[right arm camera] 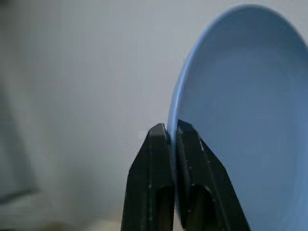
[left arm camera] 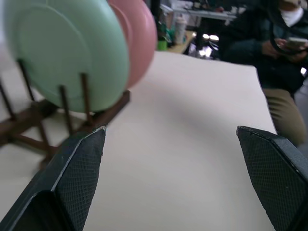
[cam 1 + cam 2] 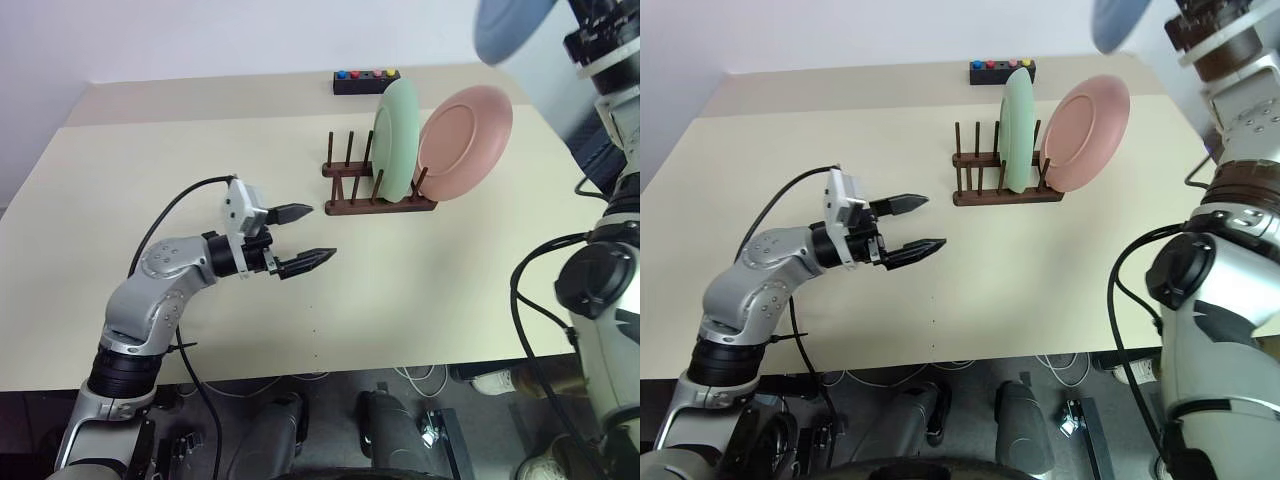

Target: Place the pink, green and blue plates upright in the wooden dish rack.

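Blue plate [image 1: 240, 120]: light blue, plain and matte, held high above the far right part of the table [image 3: 200, 300]; the right tool [image 1: 168, 130] is clenched on its rim, one black finger on each face. In the head views the blue plate appears at the upper right, well above the rack and clear of everything on the table.

Wooden dish rack [image 3: 375, 205]: dark brown, low base with two rows of thin upright pegs, standing on the far middle of the table. Green plate [image 3: 397, 140]: pale green, upright on edge between pegs at the right end of the rack. Pink plate [image 3: 463, 142]: pastel pink, just beyond the rack's right end, tilted back and leaning at the end pegs beside the green plate; whether the two plates touch cannot be told. The peg slots to the left of the green plate hold nothing.

Small black box [image 3: 366, 81] with coloured buttons: at the far edge of the table, behind the rack and apart from it.

Left tool [image 3: 305, 238]: released, its two black fingers spread wide, hovering over the table in front and to the left of the rack, pointing toward it and touching nothing.

Person [image 2: 269, 57]: in dark clothing, seen in the left wrist view beyond the table's far side, holding a small object in the hands.
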